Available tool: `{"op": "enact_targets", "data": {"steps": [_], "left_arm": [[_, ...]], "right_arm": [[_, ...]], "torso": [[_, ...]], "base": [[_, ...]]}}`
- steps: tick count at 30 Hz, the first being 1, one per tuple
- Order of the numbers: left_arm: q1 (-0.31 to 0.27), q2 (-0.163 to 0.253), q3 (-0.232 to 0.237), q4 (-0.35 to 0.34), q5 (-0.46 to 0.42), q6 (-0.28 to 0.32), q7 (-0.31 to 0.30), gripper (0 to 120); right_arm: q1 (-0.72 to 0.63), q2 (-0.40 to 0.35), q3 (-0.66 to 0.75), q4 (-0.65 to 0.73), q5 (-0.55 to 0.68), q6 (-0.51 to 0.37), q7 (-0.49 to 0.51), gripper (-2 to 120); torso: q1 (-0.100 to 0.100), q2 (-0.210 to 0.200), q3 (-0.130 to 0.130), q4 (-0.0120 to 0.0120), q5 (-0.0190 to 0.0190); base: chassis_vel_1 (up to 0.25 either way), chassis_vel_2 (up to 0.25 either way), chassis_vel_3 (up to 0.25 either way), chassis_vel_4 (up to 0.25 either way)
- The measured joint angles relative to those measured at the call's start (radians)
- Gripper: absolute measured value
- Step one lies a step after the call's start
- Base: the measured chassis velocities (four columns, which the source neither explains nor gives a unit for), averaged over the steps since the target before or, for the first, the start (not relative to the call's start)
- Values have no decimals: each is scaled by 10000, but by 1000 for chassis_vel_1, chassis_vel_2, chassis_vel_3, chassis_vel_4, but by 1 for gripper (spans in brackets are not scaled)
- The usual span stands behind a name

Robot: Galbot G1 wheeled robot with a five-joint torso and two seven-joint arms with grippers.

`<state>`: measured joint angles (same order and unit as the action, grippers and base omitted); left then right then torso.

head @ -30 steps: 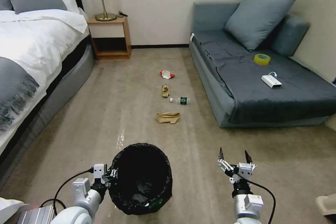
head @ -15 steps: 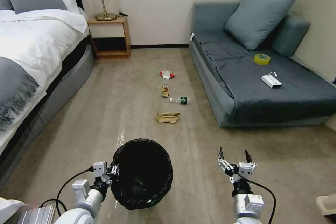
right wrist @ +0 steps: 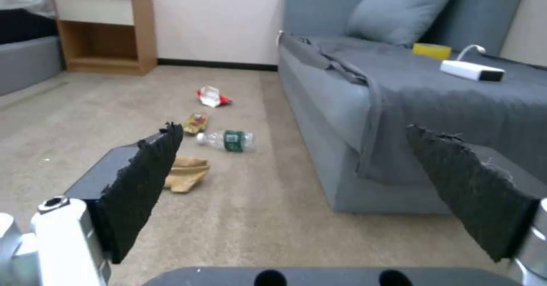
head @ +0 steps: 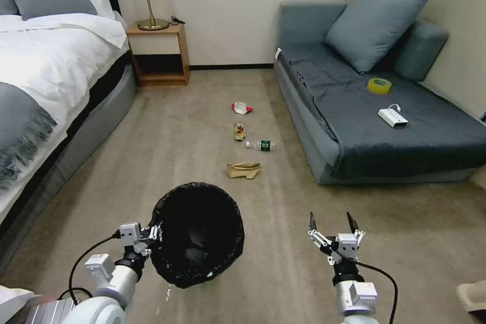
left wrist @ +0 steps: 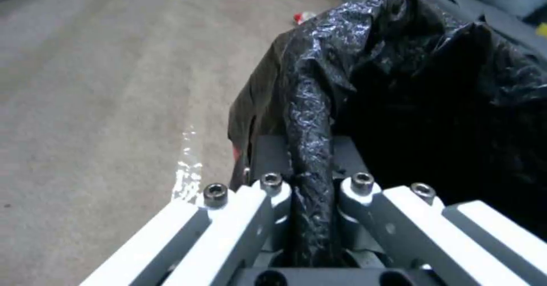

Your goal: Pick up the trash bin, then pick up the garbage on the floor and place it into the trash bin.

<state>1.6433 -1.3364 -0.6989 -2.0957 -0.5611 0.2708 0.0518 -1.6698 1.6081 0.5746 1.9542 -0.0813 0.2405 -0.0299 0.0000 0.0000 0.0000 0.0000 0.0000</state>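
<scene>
Left hand (head: 152, 240) clamped on trash bin (head: 197, 235) rim, lower centre of frame. Right hand (head: 331, 225) wide, holding nothing, lower right. 4 garbage pieces (head: 244, 170) on floor mid-frame.

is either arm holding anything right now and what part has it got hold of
The left tool is shut on the bin, pinching its bag-covered rim. The right tool is open and holds nothing.

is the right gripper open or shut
Open: the right gripper has its fingers spread apart with floor between them, holding nothing.
</scene>
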Motion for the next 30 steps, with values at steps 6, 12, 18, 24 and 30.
{"op": "enact_targets", "data": {"steps": [6,12,18,24,30], "left_arm": [[-6,-132,-327,-57,-341,63,-61,5],[1,-107,-540,-55,-428,62,-32,5],[-2,-111,-559,-39,-404,7,0,5],[-25,-124,-553,-31,-383,-42,0,5],[-60,-93,-642,-26,-465,-87,21,5]], "right_arm": [[-40,0,-15,21,0,44,-230,100],[-69,0,-19,22,-40,44,-306,100],[-105,0,-45,21,-78,88,-393,100],[-113,0,-42,17,-76,138,-408,100],[-118,0,-46,-43,-51,222,-419,100]], "torso": [[0,-1,0,0,0],[0,0,0,0,0],[0,0,-1,0,0],[0,-1,0,0,0],[-1,0,-1,1,0]], "base": [[0,0,0,0],[0,0,0,0],[0,0,0,0],[0,0,0,0],[-67,72,61,-74]]}}
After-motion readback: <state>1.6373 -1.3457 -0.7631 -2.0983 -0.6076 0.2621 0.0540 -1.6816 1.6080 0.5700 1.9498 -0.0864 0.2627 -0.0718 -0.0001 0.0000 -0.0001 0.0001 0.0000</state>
